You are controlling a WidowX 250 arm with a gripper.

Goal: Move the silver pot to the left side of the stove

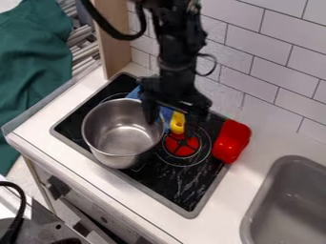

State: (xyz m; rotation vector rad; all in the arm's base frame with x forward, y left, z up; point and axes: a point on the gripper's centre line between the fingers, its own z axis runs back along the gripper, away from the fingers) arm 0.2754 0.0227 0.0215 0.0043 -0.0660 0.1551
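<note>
Gleaming rnd metal pot (121,136), streaky blk stove (181,185)

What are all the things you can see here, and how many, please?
silver pot: 1, silver, left part of the stove
stove: 1, black with grey rim, in the counter
counter: 1, white, around stove and sink
burner mark: 1, red, stove, right of the pot
yellow thing: 1, yellow, behind the burner mark
blue thing: 1, blue, behind the pot
red thing: 1, red, stove's right edge
sink: 1, grey, lower right
tiles: many, white, wall
wooden panel: 1, light brown, behind the stove
cloth: 1, green, far left
robot arm: 1, black, from the top edge
jaws: 1 set, black, over the stove
</note>
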